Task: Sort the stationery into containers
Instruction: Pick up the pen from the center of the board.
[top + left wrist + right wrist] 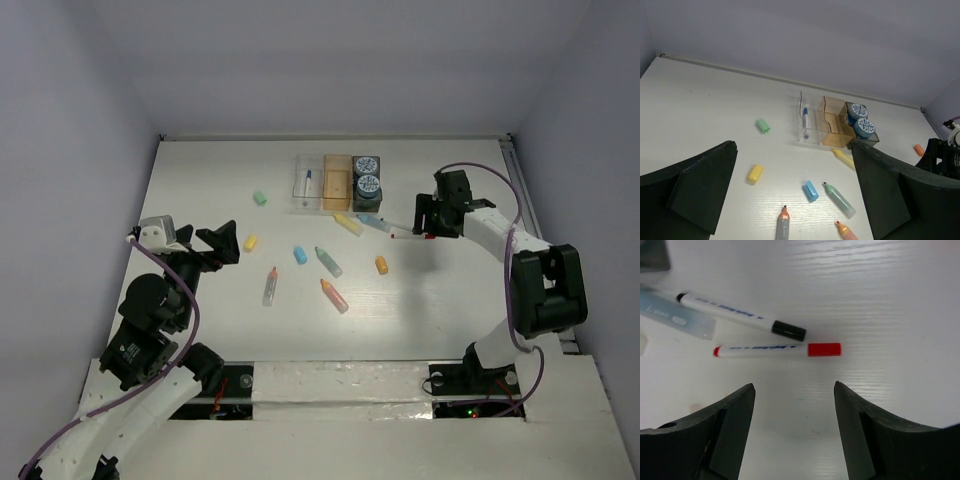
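Observation:
The containers (337, 181) stand at the back middle: a clear bin (810, 135) with one blue-capped pen (805, 118), an orange bin (832, 131), and a dark grey bin holding two blue-white rolls (367, 175). My right gripper (425, 222) is open, low over the table, just short of a red-capped pen (777, 349) and a black-capped pen (740, 316). My left gripper (222, 245) is open and empty above the yellow cap (251, 242). Loose markers and caps lie between the arms.
On the table lie a green cap (763, 126), yellow cap (755, 173), blue cap (810, 191), green marker (839, 199), grey marker (783, 225), orange marker (334, 295), yellow marker (348, 223), blue marker (372, 221) and orange cap (381, 264). Walls enclose the table.

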### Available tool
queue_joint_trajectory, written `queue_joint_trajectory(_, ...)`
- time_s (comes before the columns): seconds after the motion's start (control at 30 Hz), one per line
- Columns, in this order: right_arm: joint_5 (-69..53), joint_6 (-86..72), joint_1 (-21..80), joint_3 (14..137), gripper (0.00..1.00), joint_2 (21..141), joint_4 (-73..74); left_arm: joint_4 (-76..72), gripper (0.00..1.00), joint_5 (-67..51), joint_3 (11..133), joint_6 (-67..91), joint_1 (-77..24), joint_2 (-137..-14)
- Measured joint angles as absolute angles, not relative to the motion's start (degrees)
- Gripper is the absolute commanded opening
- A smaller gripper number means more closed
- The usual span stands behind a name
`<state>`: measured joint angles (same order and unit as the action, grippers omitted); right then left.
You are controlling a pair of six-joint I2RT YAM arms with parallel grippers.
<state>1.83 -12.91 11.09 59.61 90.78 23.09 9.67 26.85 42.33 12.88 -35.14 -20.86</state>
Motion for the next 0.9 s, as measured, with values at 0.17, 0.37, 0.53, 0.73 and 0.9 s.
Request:
queue_joint_trajectory(0.17, 1.8, -16.7, 9.5, 59.5, 0.72, 92.0, 22.5, 9.7, 0.99, 26.6, 42.3, 12.9, -35.1, -20.9)
queue_joint_trajectory(0.37, 1.9, -24.1, 9.6, 55.9, 0.8, 92.2, 19.5, 9.7, 0.99, 26.1, 42.3, 12.9, -35.1, -20.9)
queue_joint_trajectory(0.53, 2.2, -27.7, 9.6, 55.5, 0.8, 94.0, 18.8, 9.7, 0.99, 25.9, 42.3, 12.9, -35.1, -20.8)
queue_joint_trajectory(0.73, 2.7, -30.9, 9.6, 55.6, 0.78, 95.0, 17.3, 9.6, 0.99, 25.8, 42.3, 12.9, -35.1, -20.7)
queue_joint_trajectory(0.9, 4.3, -32.6, 9.6, 55.9, 0.72, 96.5, 16.0, 9.6, 0.99, 25.6, 42.3, 12.9, -35.1, -20.7)
